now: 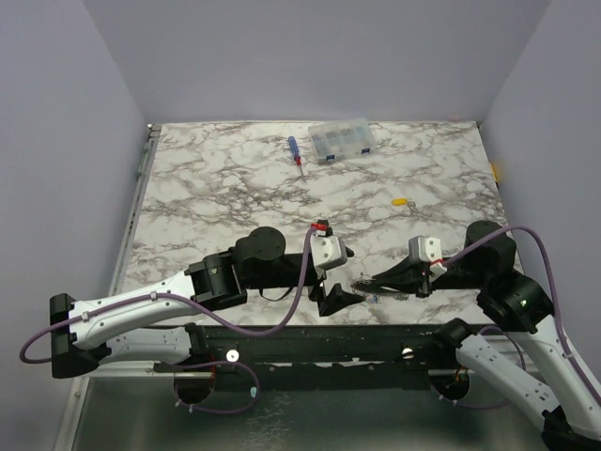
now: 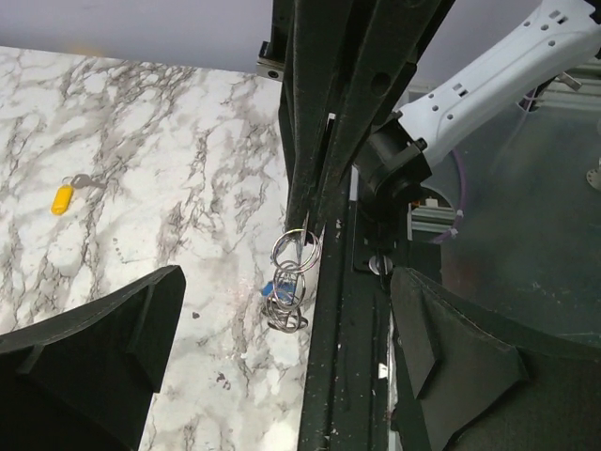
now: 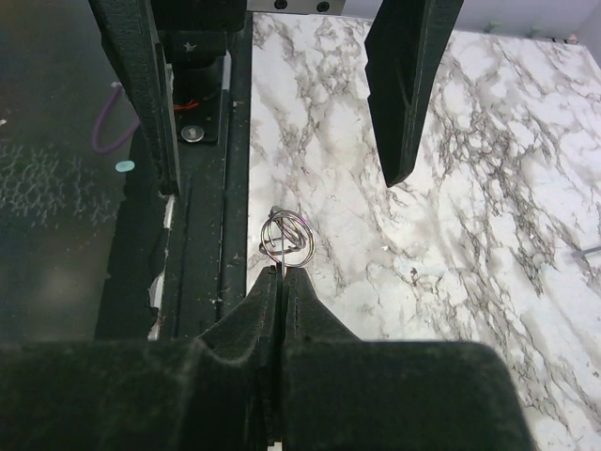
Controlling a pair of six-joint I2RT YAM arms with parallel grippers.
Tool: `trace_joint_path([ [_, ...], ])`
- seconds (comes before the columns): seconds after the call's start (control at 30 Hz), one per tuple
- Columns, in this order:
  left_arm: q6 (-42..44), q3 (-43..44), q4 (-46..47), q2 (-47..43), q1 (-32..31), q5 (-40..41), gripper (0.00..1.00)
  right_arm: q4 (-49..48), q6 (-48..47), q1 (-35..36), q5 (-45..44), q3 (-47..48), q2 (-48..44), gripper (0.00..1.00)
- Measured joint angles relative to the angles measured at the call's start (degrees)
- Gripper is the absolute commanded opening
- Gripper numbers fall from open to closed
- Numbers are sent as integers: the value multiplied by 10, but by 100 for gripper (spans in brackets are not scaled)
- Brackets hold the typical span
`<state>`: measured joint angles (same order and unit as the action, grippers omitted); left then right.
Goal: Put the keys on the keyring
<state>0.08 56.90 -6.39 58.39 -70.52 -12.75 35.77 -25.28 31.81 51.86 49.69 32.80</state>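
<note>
Right gripper (image 3: pixel 282 274) pinches keyring (image 3: pixel 288 235) over marble table (image 1: pixel 235 178) edge, left gripper (image 2: pixel 282 366) spread, lilac walls (image 1: pixel 310 56) around.

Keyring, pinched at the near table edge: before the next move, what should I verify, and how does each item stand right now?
1. Grip: right tool shut on keyring: ok.
2. Free hand: left tool open and holding nothing: ok.
3. Alignment: keyring sits within the left tool's open gap: ok.
4. Blue key threaded on the keyring: cannot tell, it sits against the coils.
5. Yellow key on the keyring: not ok, it lies apart on the table.
6. Black key located: cannot tell, none seen.
</note>
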Motion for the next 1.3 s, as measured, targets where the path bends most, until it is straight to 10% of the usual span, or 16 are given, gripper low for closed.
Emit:
trace_joint_path([
  [1.3, 116, -89, 196, 28, 0, -9, 51, 30, -44, 0, 27, 72, 56, 1],
])
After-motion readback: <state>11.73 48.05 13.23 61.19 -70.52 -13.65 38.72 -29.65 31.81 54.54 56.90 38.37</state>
